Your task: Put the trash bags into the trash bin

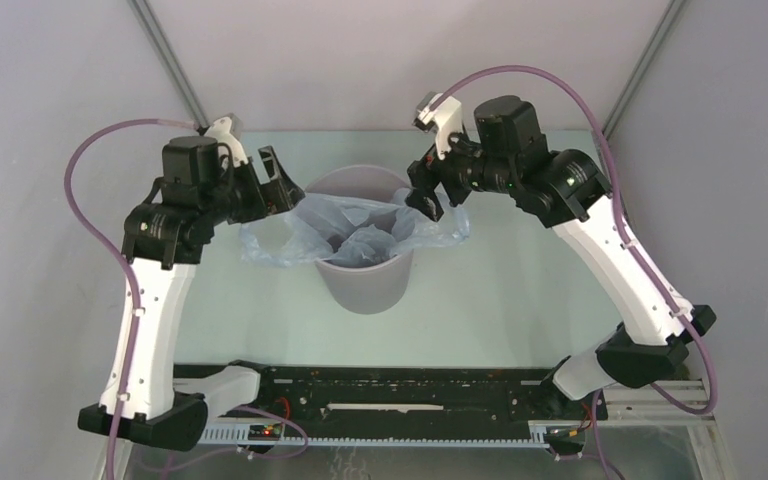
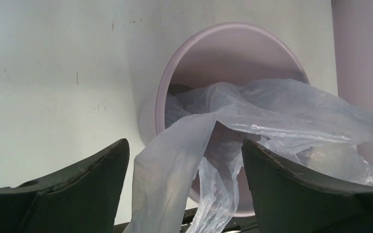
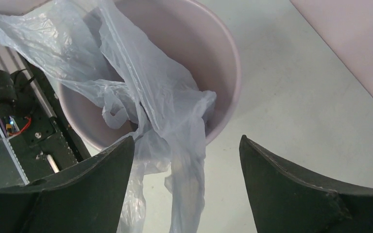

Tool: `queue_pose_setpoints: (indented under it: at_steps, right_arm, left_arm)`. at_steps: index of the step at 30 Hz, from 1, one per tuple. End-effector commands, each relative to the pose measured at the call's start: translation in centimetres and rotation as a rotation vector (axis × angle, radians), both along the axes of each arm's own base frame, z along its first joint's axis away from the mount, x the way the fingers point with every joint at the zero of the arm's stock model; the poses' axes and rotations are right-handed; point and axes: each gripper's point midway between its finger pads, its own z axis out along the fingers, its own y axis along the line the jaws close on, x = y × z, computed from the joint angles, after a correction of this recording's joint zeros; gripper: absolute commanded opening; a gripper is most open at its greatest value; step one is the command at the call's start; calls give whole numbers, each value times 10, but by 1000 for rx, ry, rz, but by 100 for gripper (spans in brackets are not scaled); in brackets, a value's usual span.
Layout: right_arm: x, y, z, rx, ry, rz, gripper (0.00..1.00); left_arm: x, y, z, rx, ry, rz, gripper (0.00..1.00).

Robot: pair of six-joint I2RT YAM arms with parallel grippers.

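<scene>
Claws spread, holding nothing: left claw [image 2: 183,145] and right claw [image 3: 187,141] flank the thin, translucent pale-blue plastic film bag [image 1: 360,238]. Its middle sags inside the round grey plastic bin [image 1: 365,285] on the pale counter [image 1: 500,310], and 2 ends overhang the rim. It is probably featherlight, floppy and slippery, so pinch a bunched overhanging fold.

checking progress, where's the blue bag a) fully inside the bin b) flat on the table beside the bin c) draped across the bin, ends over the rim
c: the bag sags into the bin while its ends spill over the rim on both sides.
</scene>
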Motion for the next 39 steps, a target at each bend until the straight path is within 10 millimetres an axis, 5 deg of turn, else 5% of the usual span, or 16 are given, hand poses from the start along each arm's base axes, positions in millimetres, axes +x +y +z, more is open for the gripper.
queue_pose_setpoints:
  at_steps: [1,7,12,18,24,29,39]
  right_arm:
    - [0,19,-2,-20,-50,117,87]
    - [-11,24,-32,-93,-19,177,84]
    - [0,17,-44,-135,-50,113,84]
    - [21,11,-33,-96,-97,-28,79]
    - [26,22,-30,-16,-52,-67,49]
    - [41,30,-39,16,10,-115,13]
    - [87,27,-60,124,237,-199,4]
  left_arm:
    - [-9,0,17,0,-105,-36,89]
    - [-15,-1,11,-10,-90,-36,89]
    - [-18,3,3,7,-73,-23,90]
    - [-9,10,0,26,-72,25,70]
    - [9,15,5,9,-107,95,42]
    - [26,16,-8,0,-70,138,24]
    - [60,29,-34,20,-1,220,7]
